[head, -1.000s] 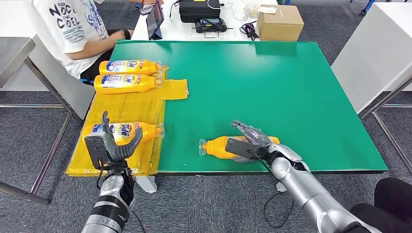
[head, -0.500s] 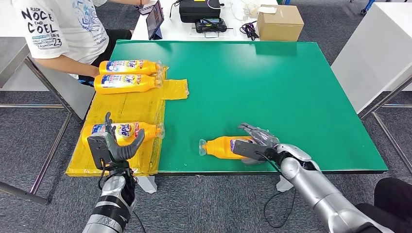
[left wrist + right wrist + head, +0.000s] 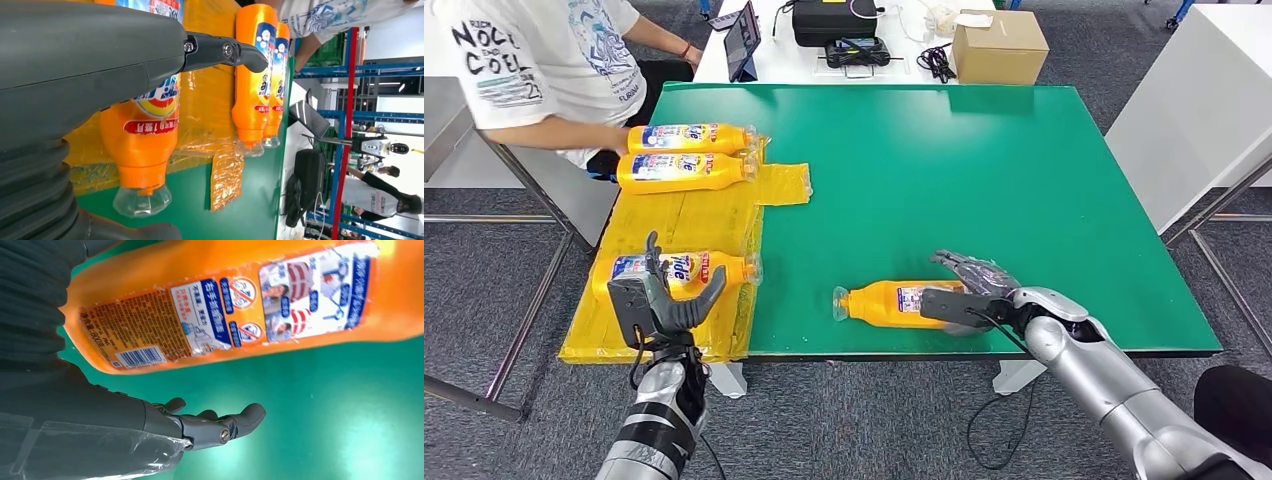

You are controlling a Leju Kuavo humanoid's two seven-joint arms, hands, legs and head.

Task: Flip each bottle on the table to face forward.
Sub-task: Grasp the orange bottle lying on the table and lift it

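Right robot hand point(image 3: 969, 290) sits at the base end of the orange plastic bottle with clear cap point(image 3: 894, 303), fingers spread apart, nothing gripped; in the right wrist view the fingers point(image 3: 220, 426) are off the bottle point(image 3: 240, 305) with green surface between them. That bottle lies on its side near the front edge of the green desk point(image 3: 984, 170), cap pointing toward the robot's left, back label with barcode and small print facing up.

Left robot hand point(image 3: 664, 300) is raised at the front-left corner, fingers apart, holding nothing. Just beyond it, an orange bottle with blue-and-red front label point(image 3: 679, 270) lies on its side on the yellow plastic sheet point(image 3: 694, 215), label up, cap toward the green surface.

Two more orange bottles, front labels up point(image 3: 689, 155), lie side by side and touching at the far end of the same sheet, caps pointing the same way.

A person in a white printed T-shirt point(image 3: 534, 60) sits at the far-left corner. Behind the desk: brown cardboard box point(image 3: 1001, 45), black case point(image 3: 834, 20).
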